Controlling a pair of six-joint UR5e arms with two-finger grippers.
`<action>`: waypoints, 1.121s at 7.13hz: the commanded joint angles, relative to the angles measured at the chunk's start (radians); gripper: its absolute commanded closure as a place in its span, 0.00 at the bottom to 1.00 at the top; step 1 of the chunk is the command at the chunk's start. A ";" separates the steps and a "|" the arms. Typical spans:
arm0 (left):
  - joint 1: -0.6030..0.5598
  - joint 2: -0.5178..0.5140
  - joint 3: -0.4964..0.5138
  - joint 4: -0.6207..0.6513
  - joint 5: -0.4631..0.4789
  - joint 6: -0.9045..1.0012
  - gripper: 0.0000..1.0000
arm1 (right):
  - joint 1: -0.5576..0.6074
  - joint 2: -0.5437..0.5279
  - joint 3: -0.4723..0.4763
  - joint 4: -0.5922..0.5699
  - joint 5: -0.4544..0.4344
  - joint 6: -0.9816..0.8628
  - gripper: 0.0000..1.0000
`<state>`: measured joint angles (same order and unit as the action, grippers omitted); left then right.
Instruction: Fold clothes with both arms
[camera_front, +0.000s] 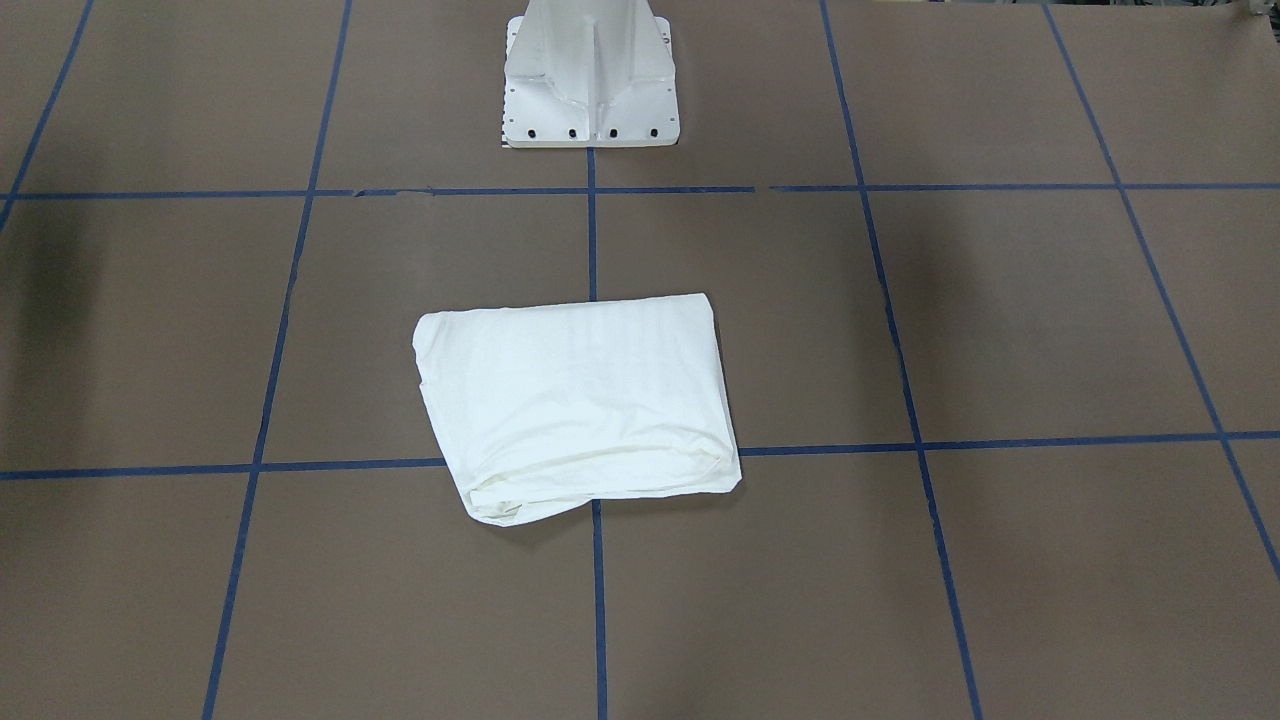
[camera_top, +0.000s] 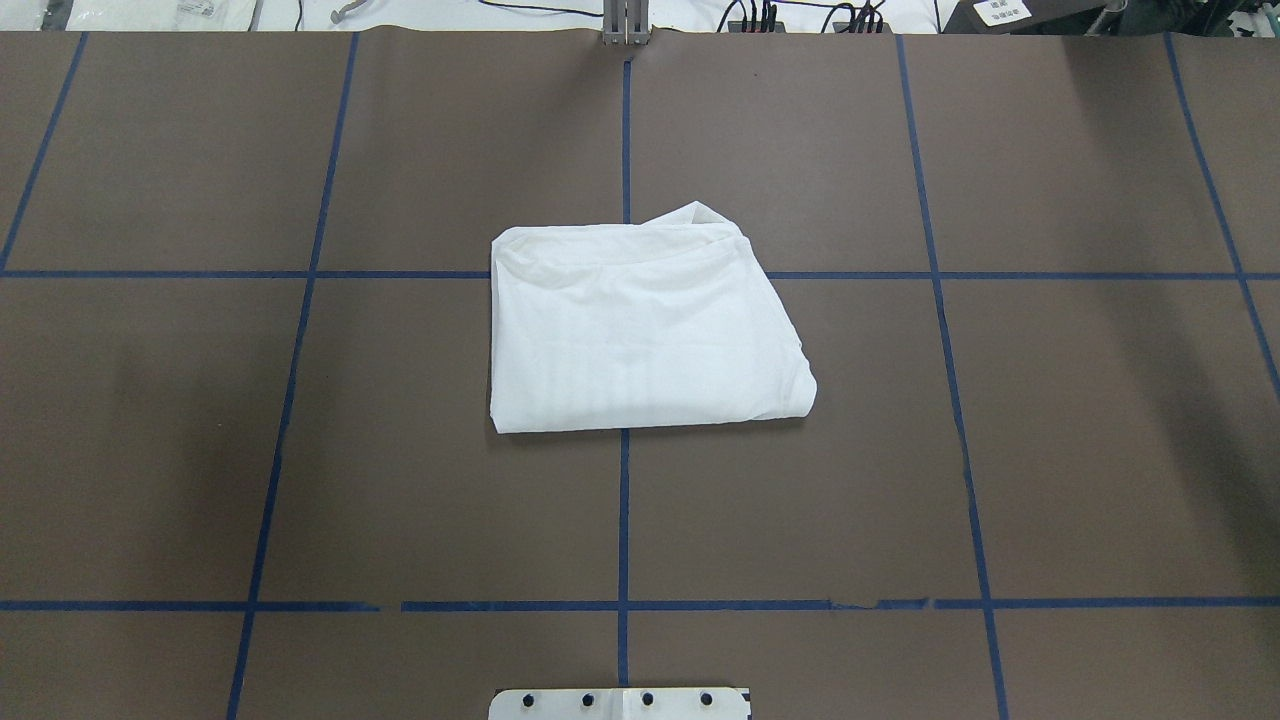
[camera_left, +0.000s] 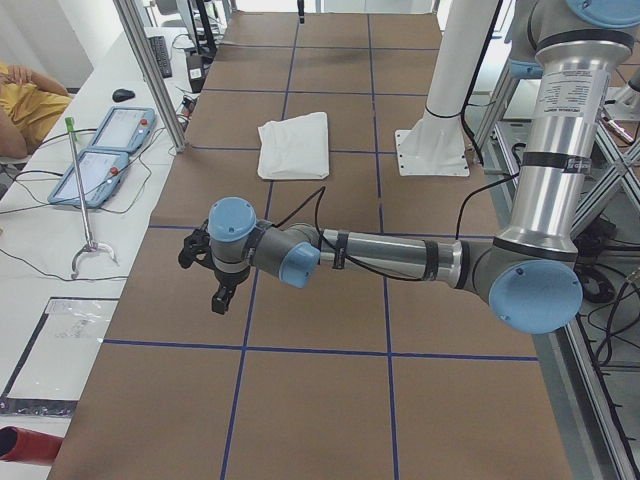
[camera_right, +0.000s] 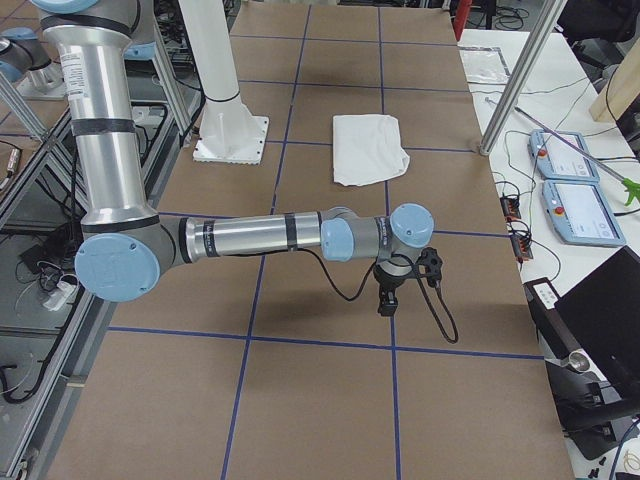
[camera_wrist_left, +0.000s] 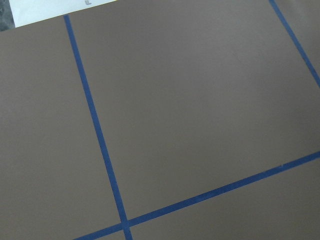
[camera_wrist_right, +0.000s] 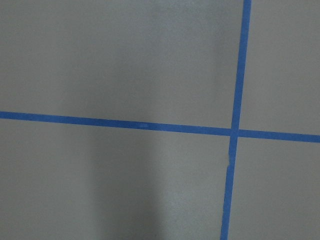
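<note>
T-shirt (camera_top: 640, 330) lies folded in a compact rectangle mid-tabletop (camera_top: 200, 450); task looks done. Left tool (camera_left: 218, 298) and right tool (camera_right: 388, 302) hang clear over opposite ends. Released or clenched: cannot tell.

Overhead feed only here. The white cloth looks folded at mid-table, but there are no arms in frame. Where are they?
Observer: In the left side view the silver-grey left arm is stretched out low over the brown table. Its black left gripper is well apart from the folded white T-shirt.
Operator: And the right one?
Observer: It mirrors that at the other end. The right arm reaches out with the right gripper pointing down, also apart from the shirt.
Operator: Is either holding cloth?
Observer: No cloth shows in either wrist view, only table and blue tape lines. I cannot tell whether the grippers are open or shut.
</note>
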<state>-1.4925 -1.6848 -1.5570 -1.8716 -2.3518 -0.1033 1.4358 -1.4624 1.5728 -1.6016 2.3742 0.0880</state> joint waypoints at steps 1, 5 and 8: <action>-0.008 0.071 -0.072 0.018 0.016 0.008 0.00 | 0.002 -0.016 0.000 0.000 -0.004 -0.001 0.00; -0.035 0.114 -0.106 0.226 0.184 0.008 0.00 | 0.017 -0.018 -0.014 0.000 -0.006 0.001 0.00; -0.022 0.048 -0.104 0.365 0.181 0.002 0.00 | 0.020 -0.019 -0.004 0.002 -0.004 0.001 0.00</action>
<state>-1.5180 -1.6226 -1.6552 -1.5390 -2.1702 -0.0963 1.4545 -1.4822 1.5672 -1.6005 2.3698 0.0890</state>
